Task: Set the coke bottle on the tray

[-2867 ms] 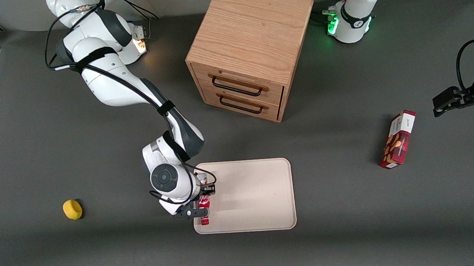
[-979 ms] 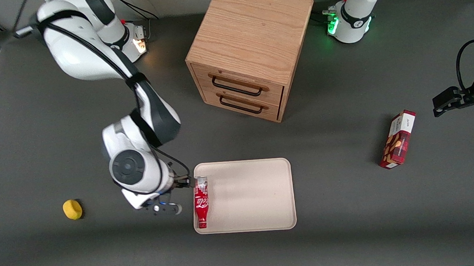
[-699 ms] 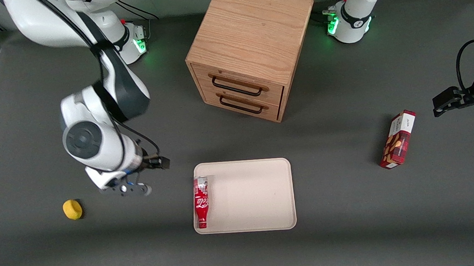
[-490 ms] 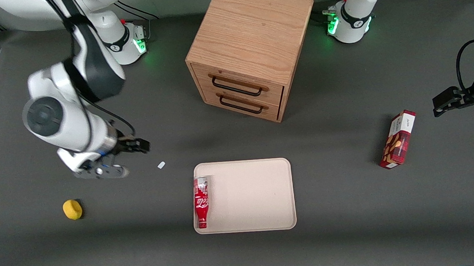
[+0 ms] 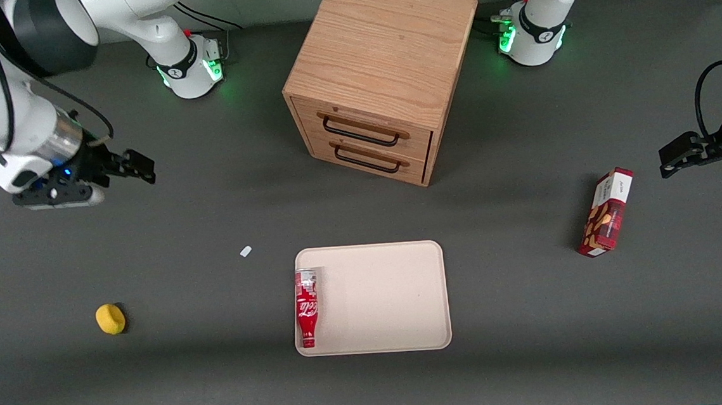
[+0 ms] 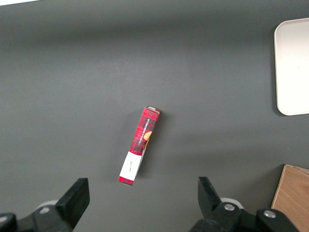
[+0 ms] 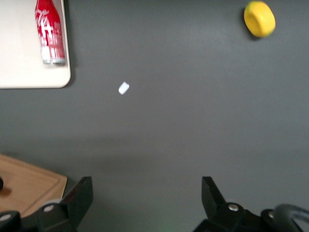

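Note:
The coke bottle [image 5: 306, 306] lies flat on the tray [image 5: 381, 303], along the rim toward the working arm's end, its cap pointing at the front camera. It also shows in the right wrist view [image 7: 48, 31], lying on the tray [image 7: 19, 63]. My right gripper [image 5: 133, 167] is open and empty. It hangs well away from the tray, toward the working arm's end of the table and farther from the front camera. In the right wrist view the gripper [image 7: 147, 198] has its fingers [image 7: 79, 198] spread wide over bare table.
A wooden drawer cabinet [image 5: 384, 74] stands farther from the front camera than the tray. A yellow round object [image 5: 110, 319] and a small white scrap [image 5: 245, 251] lie on the table toward the working arm's end. A red-and-white snack box [image 5: 606, 212] lies toward the parked arm's end.
The gripper let go of the coke bottle, which stays lying on the tray. The arm then rose and swung away toward its own end. A small white scrap now lies uncovered on the table.

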